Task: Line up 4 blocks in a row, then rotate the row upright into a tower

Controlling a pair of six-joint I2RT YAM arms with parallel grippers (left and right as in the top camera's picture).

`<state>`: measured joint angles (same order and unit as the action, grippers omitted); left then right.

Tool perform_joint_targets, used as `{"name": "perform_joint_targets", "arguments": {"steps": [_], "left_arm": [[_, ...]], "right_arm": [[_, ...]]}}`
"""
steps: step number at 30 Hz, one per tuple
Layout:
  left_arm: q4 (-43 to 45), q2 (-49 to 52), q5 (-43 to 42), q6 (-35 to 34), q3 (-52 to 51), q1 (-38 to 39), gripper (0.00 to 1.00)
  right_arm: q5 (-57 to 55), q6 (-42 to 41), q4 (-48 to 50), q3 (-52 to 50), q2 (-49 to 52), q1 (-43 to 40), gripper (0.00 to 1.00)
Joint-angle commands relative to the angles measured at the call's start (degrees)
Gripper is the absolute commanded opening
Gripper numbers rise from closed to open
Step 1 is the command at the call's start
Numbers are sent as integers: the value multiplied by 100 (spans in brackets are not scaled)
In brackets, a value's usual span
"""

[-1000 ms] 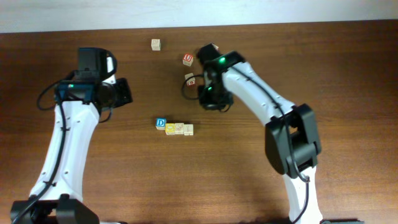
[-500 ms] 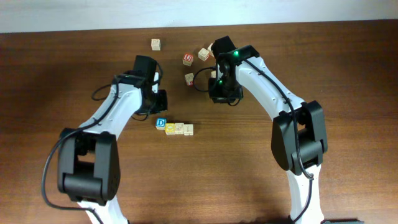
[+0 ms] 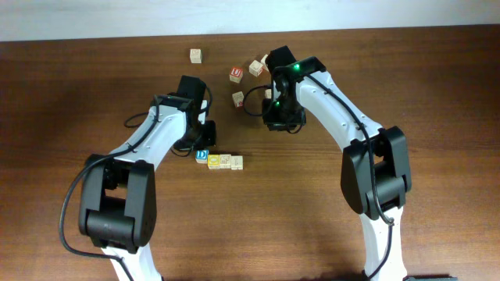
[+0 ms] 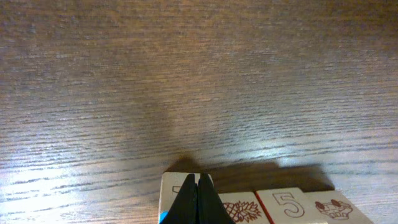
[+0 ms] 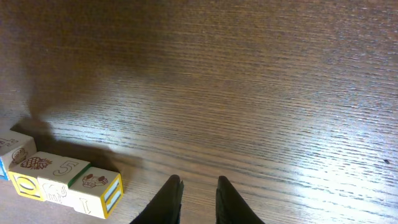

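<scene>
The left claw (image 4: 199, 194), pinched together, has swung in from the left and now hangs over the blue block (image 3: 202, 156).

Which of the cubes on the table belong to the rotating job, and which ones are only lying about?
Job: blue "D" block; yellow block; pale block beside it; pale block at the row's end.
Lying about: red "U" cube; lone pale cube; cube right of the "U"; cube between the "U" and the row.
</scene>
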<state>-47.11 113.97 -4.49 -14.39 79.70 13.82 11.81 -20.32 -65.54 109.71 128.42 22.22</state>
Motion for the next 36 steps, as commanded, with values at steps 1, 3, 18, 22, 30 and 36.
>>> {"name": "perform_joint_targets", "arguments": {"steps": [1, 3, 18, 22, 30, 36], "left_arm": [[-146, 57, -24, 11, -44, 13, 0], [-201, 57, -24, 11, -44, 13, 0], [-271, 57, -68, 7, -44, 17, 0], [-304, 57, -76, 7, -44, 17, 0], [-127, 55, 33, 15, 210, -17, 0], [-2210, 42, 603, 101, 2955, -387, 0]], "right_arm": [[-116, 63, -13, 109, -140, 24, 20], [-116, 63, -15, 109, -140, 24, 20], [-116, 63, -31, 109, -140, 24, 20], [-116, 63, -26, 109, -140, 24, 21], [-114, 208, 37, 118, -142, 24, 13], [-140, 297, -337, 844, -750, -17, 9]]}}
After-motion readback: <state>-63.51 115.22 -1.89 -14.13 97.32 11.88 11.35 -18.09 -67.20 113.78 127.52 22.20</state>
